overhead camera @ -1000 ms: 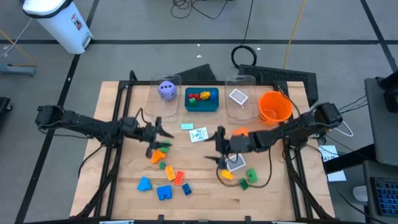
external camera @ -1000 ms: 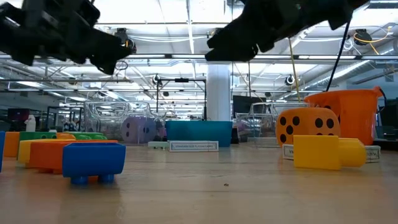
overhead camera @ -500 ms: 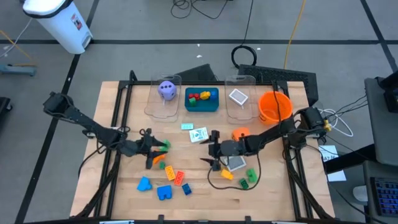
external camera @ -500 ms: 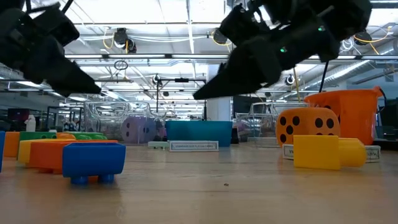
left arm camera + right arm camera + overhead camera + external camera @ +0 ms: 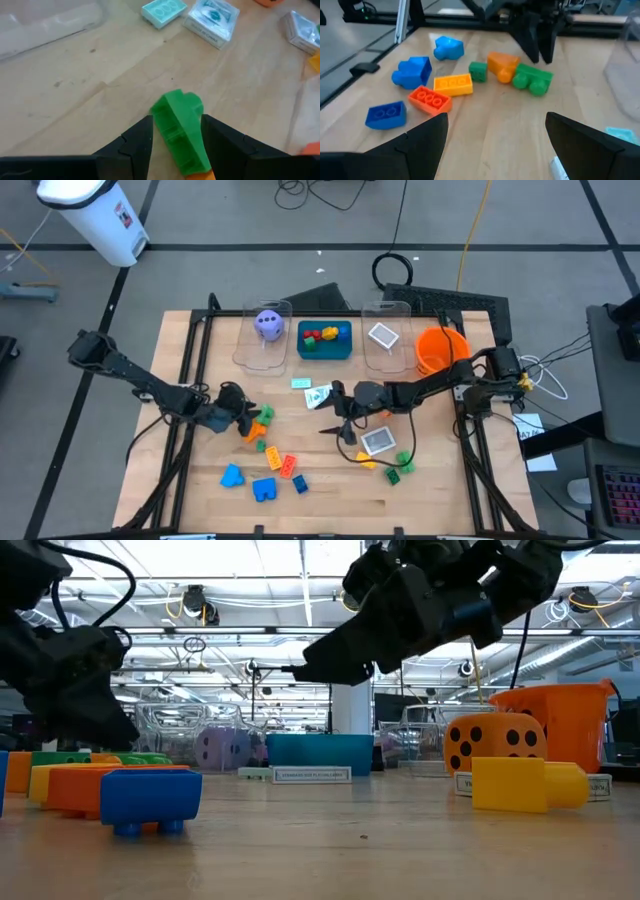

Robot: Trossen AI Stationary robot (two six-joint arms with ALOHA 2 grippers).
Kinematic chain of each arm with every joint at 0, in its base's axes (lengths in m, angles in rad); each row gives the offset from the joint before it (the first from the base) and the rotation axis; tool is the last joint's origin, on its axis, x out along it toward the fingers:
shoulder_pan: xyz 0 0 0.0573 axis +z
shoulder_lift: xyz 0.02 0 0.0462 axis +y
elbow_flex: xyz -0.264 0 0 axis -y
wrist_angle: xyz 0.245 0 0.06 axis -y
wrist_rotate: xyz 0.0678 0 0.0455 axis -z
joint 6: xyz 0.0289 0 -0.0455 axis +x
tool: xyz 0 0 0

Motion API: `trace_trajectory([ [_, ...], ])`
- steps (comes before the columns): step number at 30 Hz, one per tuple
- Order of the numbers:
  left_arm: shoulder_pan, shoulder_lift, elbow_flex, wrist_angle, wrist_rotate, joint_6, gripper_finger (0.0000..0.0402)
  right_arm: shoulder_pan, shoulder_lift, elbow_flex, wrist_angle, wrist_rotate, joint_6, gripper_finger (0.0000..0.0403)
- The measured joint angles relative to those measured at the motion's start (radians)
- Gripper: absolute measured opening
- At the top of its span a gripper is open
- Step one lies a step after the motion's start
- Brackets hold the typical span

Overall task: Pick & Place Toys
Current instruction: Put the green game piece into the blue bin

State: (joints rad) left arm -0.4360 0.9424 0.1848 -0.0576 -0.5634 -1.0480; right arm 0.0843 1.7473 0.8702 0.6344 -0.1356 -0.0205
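Left gripper [image 5: 172, 142] sits low over the wooden table [image 5: 320, 500], its two dark fingers [image 5: 132, 142] set one on each side of a green two-stud plastic brick [image 5: 180, 130]; from the wrist view I cannot tell whether they press on it or only bracket it. That brick lies against an orange brick [image 5: 253, 430] in the left-centre of the table. Below them lie a small green cube [image 5: 261, 447], a yellow brick [image 5: 272, 458], a red-orange brick [image 5: 289, 466], and three blue bricks [image 5: 264, 489]. In the middle, a pale teal flat tile [image 5: 301, 383] and a white picture card [image 5: 319, 396] lie near each other.

At the back edge stand a clear plastic bin [image 5: 264, 338] with a purple dotted die [image 5: 267, 324] inside, a teal tray [image 5: 324, 340] holding red, yellow and green bricks, a second clear bin [image 5: 388, 333] with a white card in it, and an orange bowl [image 5: 441, 352].

Right gripper [image 5: 337, 417] hangs above the table's centre with its fingers [image 5: 427, 137] spread wide and nothing between them. Just beside it lie another white card [image 5: 380, 441], a yellow brick [image 5: 366, 463] and two small green bricks [image 5: 398, 467].
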Motion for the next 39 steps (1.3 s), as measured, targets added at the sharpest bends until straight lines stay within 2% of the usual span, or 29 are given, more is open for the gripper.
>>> trace_trajectory([
  [10, -0.001, 0.006, 0.0, 0.018, 0.077, -0.04, 0.017, -0.006, 0.001, 0.0, -0.02, 0.001, -0.025, 0.0325],
  [20, 0.008, 0.173, 0.001, 0.159, 0.107, -0.038, 0.017, -0.005, 0.001, 0.0, -0.027, 0.002, -0.001, 0.0325],
  [27, 0.011, 0.245, 0.0, 0.262, 0.123, -0.014, 0.0169, -0.004, 0.001, 0.0, -0.034, 0.003, 0.017, 0.0325],
  [30, 0.011, 0.249, 0.0, 0.269, 0.123, -0.007, 0.015, -0.004, 0.001, 0.0, -0.043, 0.003, 0.017, 0.0325],
  [39, 0.011, 0.248, 0.001, 0.279, 0.09, 0.053, 0.0035, -0.003, 0.001, 0.0, -0.049, 0.003, 0.018, 0.0325],
])
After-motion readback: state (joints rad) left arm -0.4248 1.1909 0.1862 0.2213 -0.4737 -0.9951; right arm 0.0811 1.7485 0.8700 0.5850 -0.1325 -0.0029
